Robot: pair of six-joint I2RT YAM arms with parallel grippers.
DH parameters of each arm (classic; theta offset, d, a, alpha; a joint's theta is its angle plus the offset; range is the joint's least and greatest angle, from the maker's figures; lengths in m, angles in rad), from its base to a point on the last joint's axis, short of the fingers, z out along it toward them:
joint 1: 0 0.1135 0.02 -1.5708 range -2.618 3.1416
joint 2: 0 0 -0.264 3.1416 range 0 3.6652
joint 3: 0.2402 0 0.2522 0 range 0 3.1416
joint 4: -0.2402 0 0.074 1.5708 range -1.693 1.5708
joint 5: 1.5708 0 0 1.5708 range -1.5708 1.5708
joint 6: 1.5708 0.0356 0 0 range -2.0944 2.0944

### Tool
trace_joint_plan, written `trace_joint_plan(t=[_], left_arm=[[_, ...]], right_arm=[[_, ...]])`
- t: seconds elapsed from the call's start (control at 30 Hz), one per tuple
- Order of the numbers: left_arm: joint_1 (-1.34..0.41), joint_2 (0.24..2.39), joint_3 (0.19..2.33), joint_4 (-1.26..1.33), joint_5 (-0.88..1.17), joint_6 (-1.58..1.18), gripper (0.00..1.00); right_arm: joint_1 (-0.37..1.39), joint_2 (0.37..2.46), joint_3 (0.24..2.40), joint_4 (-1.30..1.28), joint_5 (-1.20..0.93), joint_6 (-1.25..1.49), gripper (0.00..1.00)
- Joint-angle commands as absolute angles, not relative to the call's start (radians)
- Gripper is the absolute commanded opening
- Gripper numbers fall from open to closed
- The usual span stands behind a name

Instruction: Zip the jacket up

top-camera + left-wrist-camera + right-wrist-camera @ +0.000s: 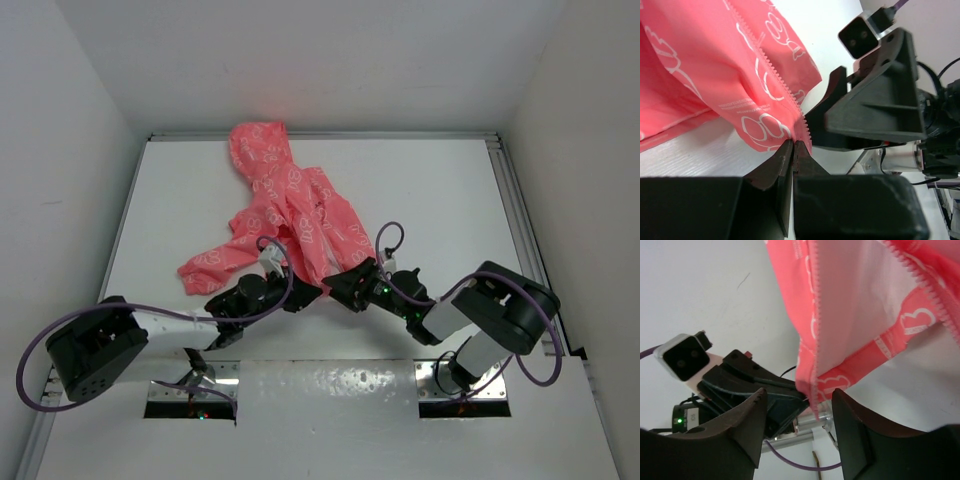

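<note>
- At the near edge of the table [450,200], both arm bases stand on a shiny metal plate [330,385]. Purple cables [30,372] loop out from each arm.
- Beyond the bases, the left gripper [792,145] has its jaws pressed together. They pinch a bottom corner of the jacket [290,200], right at the lower end of a row of zipper teeth [775,75].
- Facing it, the right gripper [799,391] has its fingers [747,425] spread well apart. The same front edge of the jacket hangs down between them. Contact with either finger cannot be confirmed.
- Both grippers meet tip to tip, just beside each other at the jacket's lower hem. Each one fills part of the other's wrist view, with its boxy wrist camera [860,35] showing.
- At the held corner, the hem is raised off the table surface. The right wrist view shows the pale inner side of the fabric.
- Past the grippers, the rest of the jacket lies near the middle of the table with its front unzipped.
- One sleeve [225,258] stretches toward the left arm's side. Its cuff lies near that arm.
- Farthest out, the hood [258,145] reaches the far table edge.
- White walls [300,60] enclose the table on three sides. An aluminium rail [520,220] runs along the table's right edge.
</note>
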State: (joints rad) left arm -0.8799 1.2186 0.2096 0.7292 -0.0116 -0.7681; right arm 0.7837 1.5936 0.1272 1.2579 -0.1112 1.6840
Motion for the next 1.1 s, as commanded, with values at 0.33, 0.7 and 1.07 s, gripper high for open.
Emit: trace_joint_plan(t=[0.33, 0.7, 1.07], left_arm=[[-0.873, 1.080, 0.094, 0.873, -0.005, -0.657, 0.00], [-0.873, 1.022, 0.081, 0.894, 0.029, -0.652, 0.00], [-0.873, 0.988, 0.094, 0.856, 0.018, -0.652, 0.00]], right_arm=[[0.782, 1.470, 0.221, 1.278, -0.166, 1.511, 0.44], [0.805, 1.419, 0.204, 1.160, -0.138, 1.447, 0.50], [0.815, 1.373, 0.215, 1.026, -0.089, 1.402, 0.50]])
